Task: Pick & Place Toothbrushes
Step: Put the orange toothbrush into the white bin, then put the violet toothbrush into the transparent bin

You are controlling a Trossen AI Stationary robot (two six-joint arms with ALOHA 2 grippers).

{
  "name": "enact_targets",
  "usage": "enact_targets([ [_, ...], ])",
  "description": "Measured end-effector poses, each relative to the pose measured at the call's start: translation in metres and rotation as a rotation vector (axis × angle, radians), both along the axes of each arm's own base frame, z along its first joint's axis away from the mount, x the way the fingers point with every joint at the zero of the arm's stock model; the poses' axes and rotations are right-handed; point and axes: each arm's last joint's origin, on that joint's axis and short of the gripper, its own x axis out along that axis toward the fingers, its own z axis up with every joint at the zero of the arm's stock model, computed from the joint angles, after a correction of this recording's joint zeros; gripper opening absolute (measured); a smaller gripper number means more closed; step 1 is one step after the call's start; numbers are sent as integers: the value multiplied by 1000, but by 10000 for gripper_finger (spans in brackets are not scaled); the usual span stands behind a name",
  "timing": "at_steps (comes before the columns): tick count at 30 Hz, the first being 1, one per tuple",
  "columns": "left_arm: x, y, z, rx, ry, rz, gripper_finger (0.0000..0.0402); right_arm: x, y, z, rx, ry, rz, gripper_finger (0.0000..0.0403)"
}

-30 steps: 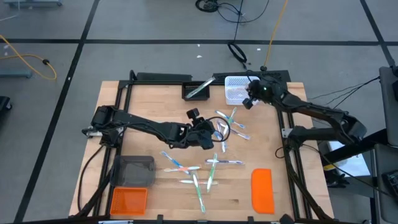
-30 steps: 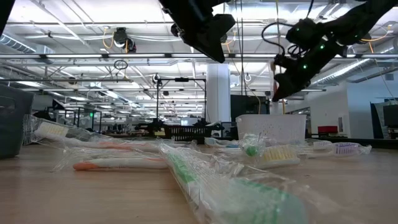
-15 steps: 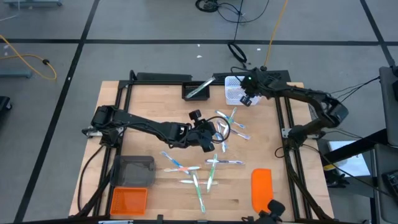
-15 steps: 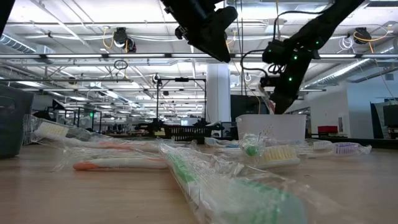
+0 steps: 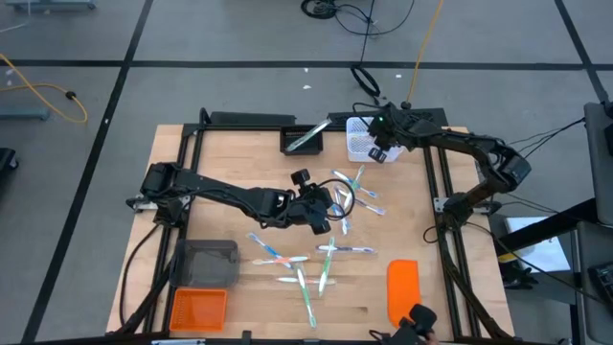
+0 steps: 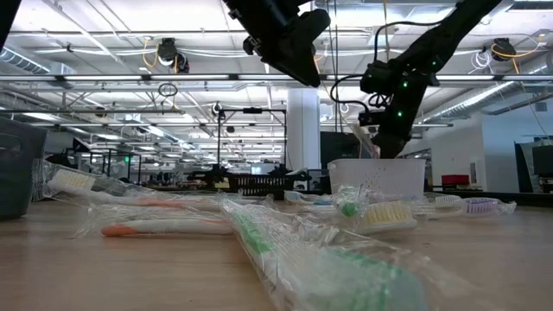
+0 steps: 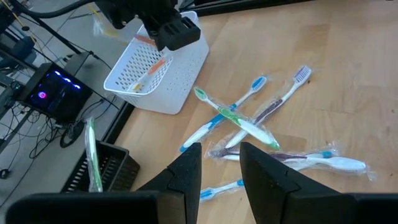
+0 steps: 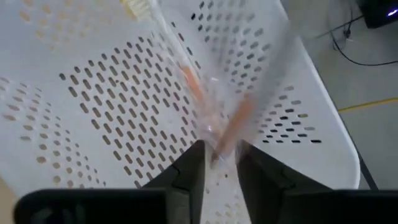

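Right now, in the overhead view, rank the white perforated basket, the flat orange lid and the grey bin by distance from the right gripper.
1. White perforated basket, directly under the right gripper.
2. Flat orange lid, near edge, right side.
3. Grey bin, near left corner.

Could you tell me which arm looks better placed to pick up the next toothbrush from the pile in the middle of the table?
Probably the left. The left gripper hangs over the loose toothbrushes with its fingers parted, while the right gripper is at the white basket at the table's far edge, with a wrapped toothbrush between its fingers.
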Motion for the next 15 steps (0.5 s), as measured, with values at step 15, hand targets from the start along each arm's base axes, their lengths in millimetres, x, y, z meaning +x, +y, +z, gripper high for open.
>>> enact_targets([
  [15, 0, 0, 0, -1, -1, 1, 113, 1, 12, 23, -87, -30, 70, 147],
])
